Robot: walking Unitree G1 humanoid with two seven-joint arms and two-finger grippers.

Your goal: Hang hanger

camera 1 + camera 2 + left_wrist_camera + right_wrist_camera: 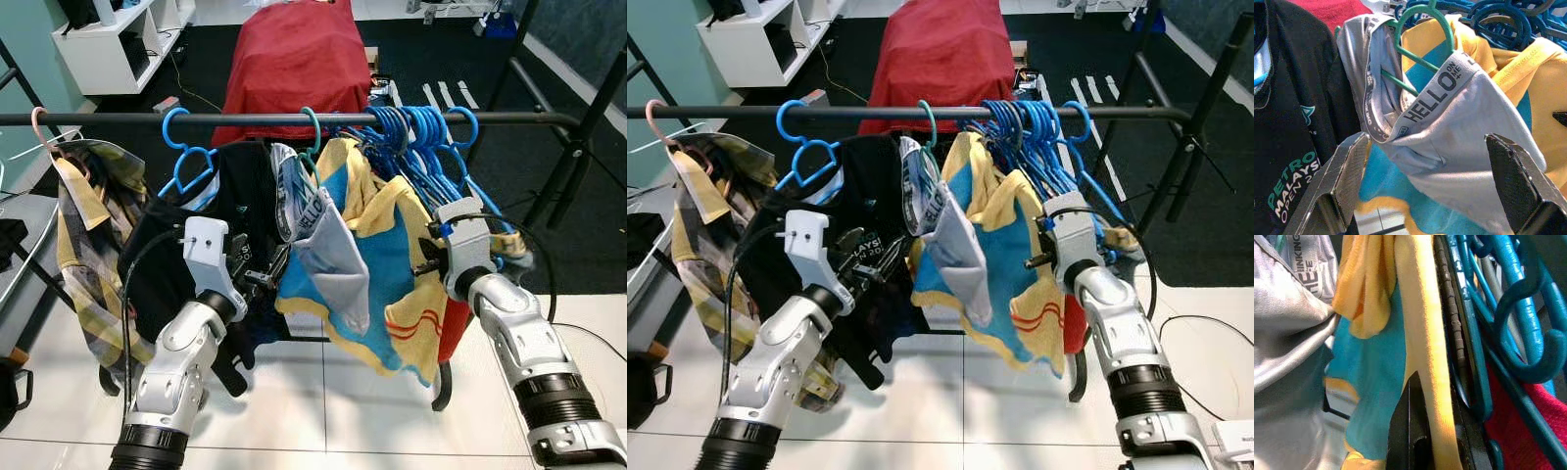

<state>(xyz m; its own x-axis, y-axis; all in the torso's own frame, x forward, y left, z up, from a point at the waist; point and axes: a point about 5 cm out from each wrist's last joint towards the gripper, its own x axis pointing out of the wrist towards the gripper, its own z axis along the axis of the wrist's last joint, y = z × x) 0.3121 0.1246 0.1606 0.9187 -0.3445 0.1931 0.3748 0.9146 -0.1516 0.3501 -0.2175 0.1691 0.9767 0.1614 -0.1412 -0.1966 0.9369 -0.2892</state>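
With the green hanger (pixel 311 137) already hooked on the rail (pixel 118 118) above and ahead of it, the left claw (pixel 1425 186) gapes wide and empty before the grey shorts (pixel 1449 142), while the right claw (pixel 1415 431) holds the edge of the yellow shirt (pixel 1420 333) between its fingers.

Even, bright indoor light fills both eye views, and the white floor tiles (pixel 372 392) carry soft pale reflections with only faint shadow under the clothes rail (pixel 294 118). Those views are sharp, with straight lines bowing slightly toward the edges. In the left wrist view the grey garment (pixel 1449 132) is crisp while the near black fingers (pixel 1347 171) are soft. The right wrist view is close, dimmer and blurred.
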